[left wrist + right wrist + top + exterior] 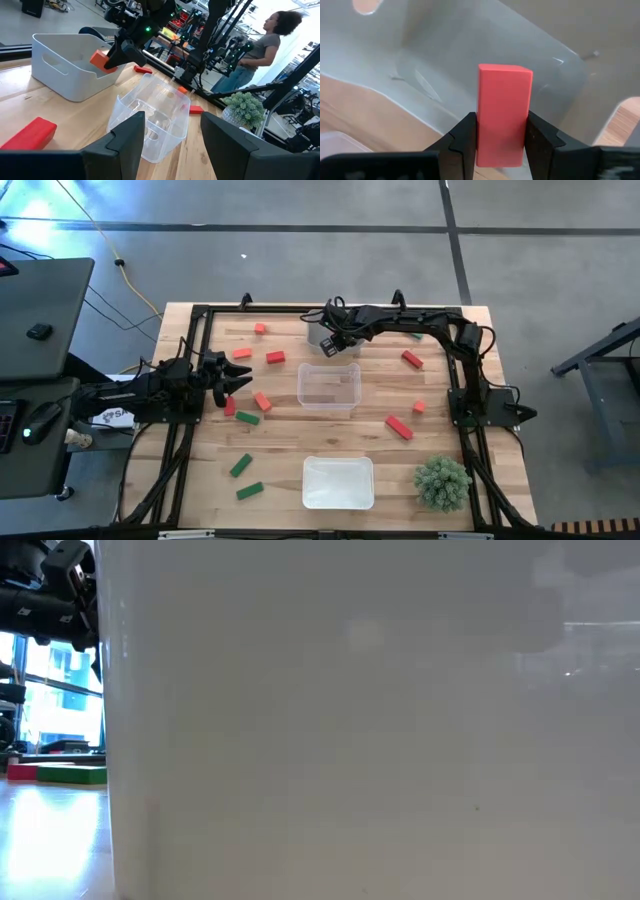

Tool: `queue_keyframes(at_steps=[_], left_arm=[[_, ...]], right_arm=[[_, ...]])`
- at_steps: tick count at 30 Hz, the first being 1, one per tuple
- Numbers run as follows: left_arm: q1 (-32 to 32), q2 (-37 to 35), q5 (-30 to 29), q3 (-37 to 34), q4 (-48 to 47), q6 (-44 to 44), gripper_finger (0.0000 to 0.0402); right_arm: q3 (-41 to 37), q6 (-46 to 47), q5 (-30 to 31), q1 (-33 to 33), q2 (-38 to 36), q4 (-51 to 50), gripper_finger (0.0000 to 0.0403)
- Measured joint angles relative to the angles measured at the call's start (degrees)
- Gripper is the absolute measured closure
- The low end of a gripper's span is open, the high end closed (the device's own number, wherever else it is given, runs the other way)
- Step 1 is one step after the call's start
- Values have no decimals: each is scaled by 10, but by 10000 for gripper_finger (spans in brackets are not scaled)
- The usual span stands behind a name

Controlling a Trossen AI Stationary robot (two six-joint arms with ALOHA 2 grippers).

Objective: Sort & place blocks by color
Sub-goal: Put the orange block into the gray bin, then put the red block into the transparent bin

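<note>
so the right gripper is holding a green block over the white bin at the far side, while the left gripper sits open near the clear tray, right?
Not quite: the block in the right gripper is orange-red, not green, as the right wrist view shows. The rest holds: it hangs over the white bin at the far side, and the left gripper sits open near the clear tray.

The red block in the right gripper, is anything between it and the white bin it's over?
Nothing visible. The right gripper holds the red block directly above the white bin, whose inside looks bare beneath it.
</note>
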Motion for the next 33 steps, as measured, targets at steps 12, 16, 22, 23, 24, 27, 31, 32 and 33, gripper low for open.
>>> queue_keyframes(at_steps=[12, 16, 22, 23, 24, 27, 31, 32, 33], left_arm=[[0, 0, -8, 0, 0, -1, 218], [0, 0, -13, 0, 0, 9, 218], [0, 0, -25, 0, 0, 39, 218], [0, 0, -27, 0, 0, 39, 218], [0, 0, -31, 0, 0, 39, 218], [1, 0, -42, 0, 1, 46, 218], [1, 0, -53, 0, 3, 42, 218], [1, 0, -53, 0, 3, 38, 218], [1, 0, -54, 0, 3, 37, 218]], right_arm=[[0, 0, 17, 0, 0, 0, 237], [0, -3, 18, 0, 0, 0, 214], [0, 16, 15, 0, -5, 0, 211], [0, 17, 15, 0, -8, 0, 211], [0, 17, 15, 0, -13, 0, 211], [0, 26, 14, 0, -30, -7, 210], [0, 31, 14, 1, -61, -16, 210], [0, 31, 14, 2, -70, -16, 210], [0, 31, 14, 2, -78, -16, 210]])
